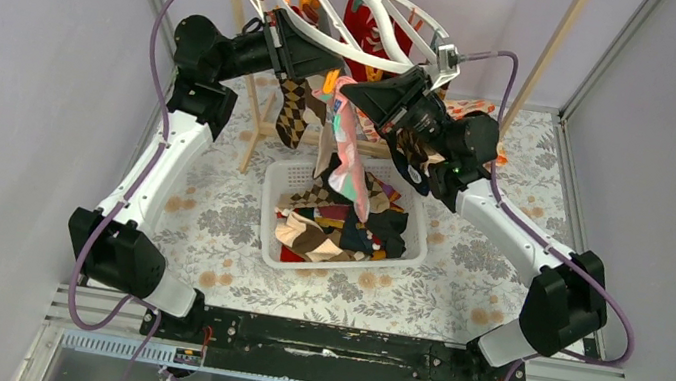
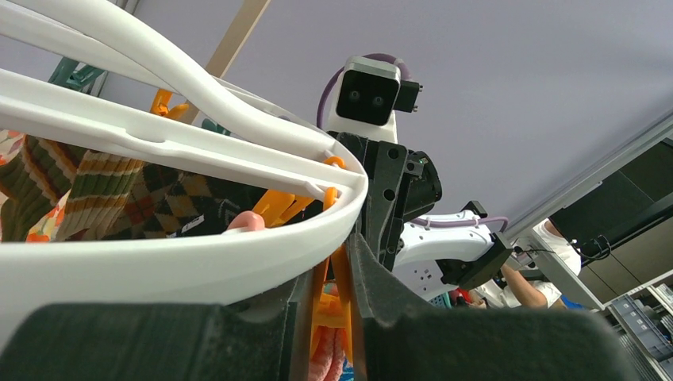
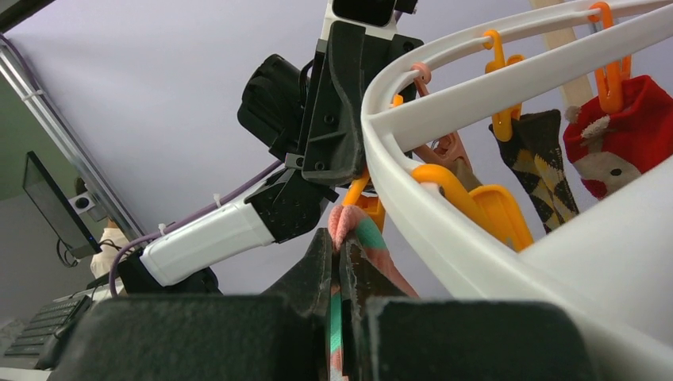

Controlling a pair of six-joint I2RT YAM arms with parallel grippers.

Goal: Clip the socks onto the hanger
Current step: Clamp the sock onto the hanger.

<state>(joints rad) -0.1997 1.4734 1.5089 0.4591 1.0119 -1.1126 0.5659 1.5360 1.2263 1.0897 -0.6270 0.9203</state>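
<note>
Right gripper (image 3: 337, 254) clenched on top edge of pink sock (image 3: 373, 246), cuff just under orange clip (image 2: 329, 317). Left gripper (image 2: 333, 274) clamped on that clip, at hanger (image 2: 198, 266) rim, facing right claw. Argyle sock (image 3: 544, 171), red sock (image 3: 627, 147) already clipped on ring beyond. Basket (image 1: 418, 225) with loose socks (image 1: 327, 234) below both claws.
</note>
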